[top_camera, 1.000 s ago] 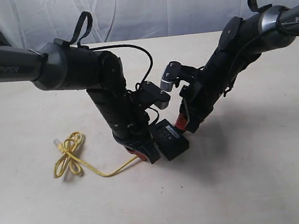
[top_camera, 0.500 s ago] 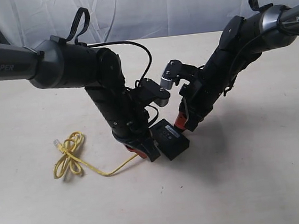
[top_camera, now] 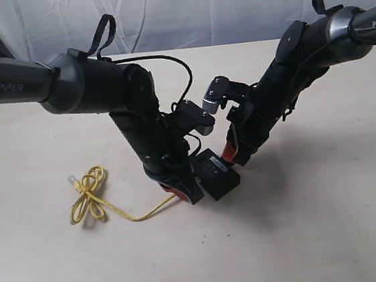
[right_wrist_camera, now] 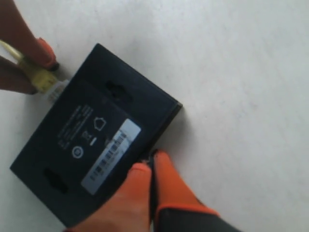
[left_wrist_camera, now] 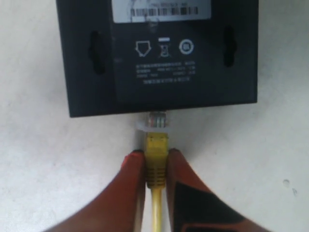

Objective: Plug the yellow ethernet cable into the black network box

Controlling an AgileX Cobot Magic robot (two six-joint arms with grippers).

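The black network box point(top_camera: 218, 173) lies flat on the table, label side up, between both grippers. My left gripper point(left_wrist_camera: 155, 155) is shut on the yellow boot of the yellow ethernet cable point(left_wrist_camera: 156, 162). The cable's clear plug point(left_wrist_camera: 156, 121) touches the box's point(left_wrist_camera: 159, 58) side edge; how far it sits in a port is hidden. The rest of the cable trails left to a loose loop point(top_camera: 87, 195). My right gripper point(right_wrist_camera: 150, 162) is shut with nothing in it, its orange fingertips point(right_wrist_camera: 161, 166) pressed against the opposite edge of the box point(right_wrist_camera: 91, 135).
Both black arms lean in over the middle of the pale table point(top_camera: 331, 220), their wrist cameras point(top_camera: 211, 101) close together above the box. A white cloth backdrop point(top_camera: 214, 3) hangs behind the table's far edge.
The left arm swayed slightly and returned. The box, the cable and both grips look the same.
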